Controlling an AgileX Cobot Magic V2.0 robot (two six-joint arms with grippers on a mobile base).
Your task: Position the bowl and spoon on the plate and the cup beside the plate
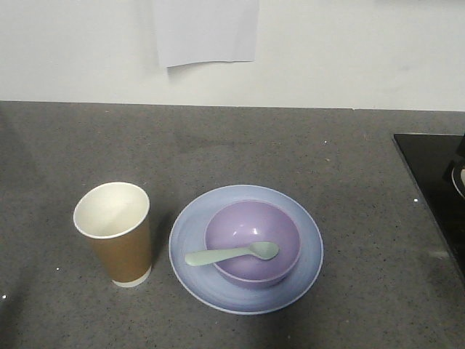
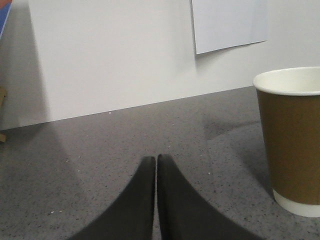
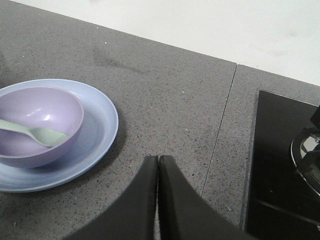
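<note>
On the grey speckled desk (image 1: 290, 145) a plate (image 1: 196, 225) lies near the front, slightly right of centre. The bowl (image 1: 247, 225) sits upright on the plate, a little right of its middle, so a wider band of plate shows on the left. The spoon (image 1: 231, 254) lies across the bowl's left rim, its oval head inside the bowl toward the right and its handle pointing left out over the plate. The cup (image 1: 116, 233) stands upright just left of the plate, close to its edge, showing its white inside. A sheet of paper (image 1: 207, 30) hangs on the white wall (image 1: 363, 51) behind. A black hob (image 1: 436, 174) fills the desk's right edge.
</note>
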